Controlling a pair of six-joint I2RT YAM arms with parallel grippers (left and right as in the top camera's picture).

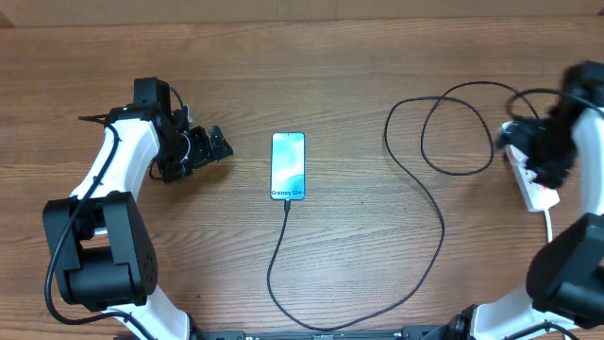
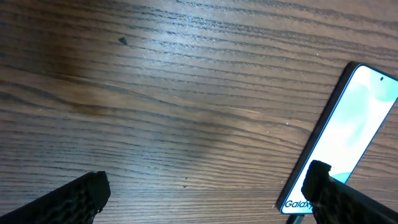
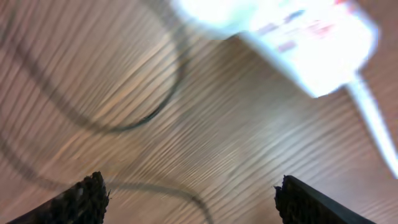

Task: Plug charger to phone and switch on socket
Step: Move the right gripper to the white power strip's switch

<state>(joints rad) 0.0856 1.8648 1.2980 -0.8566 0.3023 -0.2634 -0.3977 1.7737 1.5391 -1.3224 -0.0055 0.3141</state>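
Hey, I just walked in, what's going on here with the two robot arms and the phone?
Two robot arms are setting a phone to charge. The phone lies screen-up in the middle, and the black charger cable runs to its lower end, apparently plugged in. The left gripper sits beside the phone, jaws open, holding nothing. The right gripper hovers over the white power strip on the far right, jaws open and gripping nothing. Whether its switch is on cannot be told.

table (image 1: 311, 76): brown wood grain | dark speck (image 2: 122, 41): small, on surface, maybe a dent
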